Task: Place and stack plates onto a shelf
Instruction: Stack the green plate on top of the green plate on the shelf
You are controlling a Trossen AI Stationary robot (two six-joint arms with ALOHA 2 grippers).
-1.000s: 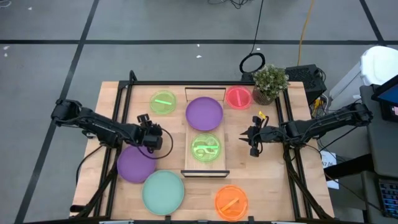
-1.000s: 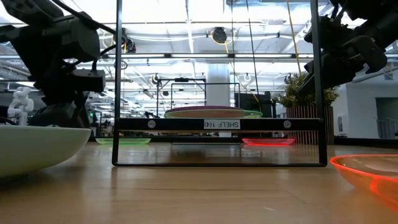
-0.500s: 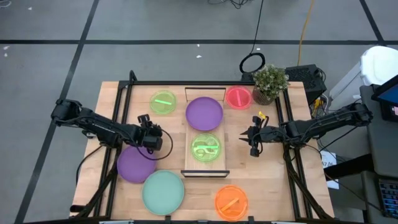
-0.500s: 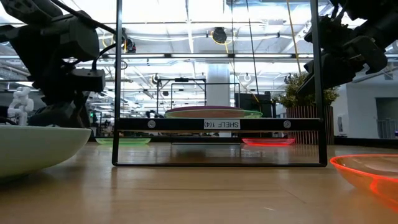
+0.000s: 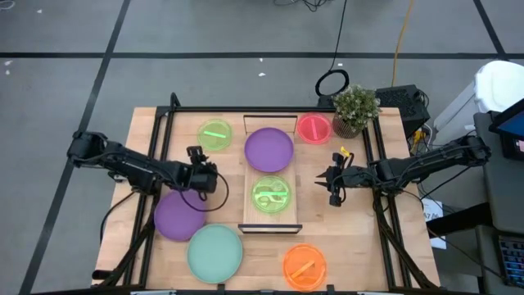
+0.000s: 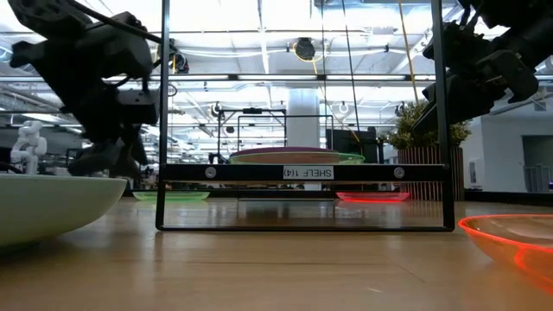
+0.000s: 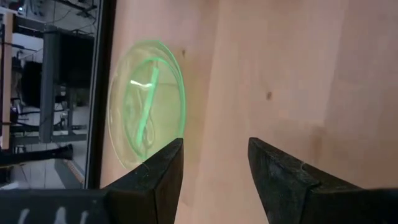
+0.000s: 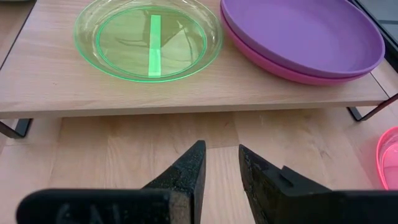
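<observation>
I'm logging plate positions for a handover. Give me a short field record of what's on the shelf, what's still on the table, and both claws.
on shelf: round opaque purple plate stacked on a magenta plate; translucent lime-green plate beside them
shelf: long light-wood board
on table, left side: lime-green plate, purple plate, mint-green plate
on table, right side: red-pink plate, orange plate
left claw: open, empty
right claw: open, empty, facing shelf

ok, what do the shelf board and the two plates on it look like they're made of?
Shelf: light wood, matte, grain visible; thin black end frames, probably metal. Lime-green plate: translucent glossy plastic, the board shows through it. Purple plate: opaque plastic, smooth satin sheen; it sits stacked on a magenta plate of similar look.
</observation>
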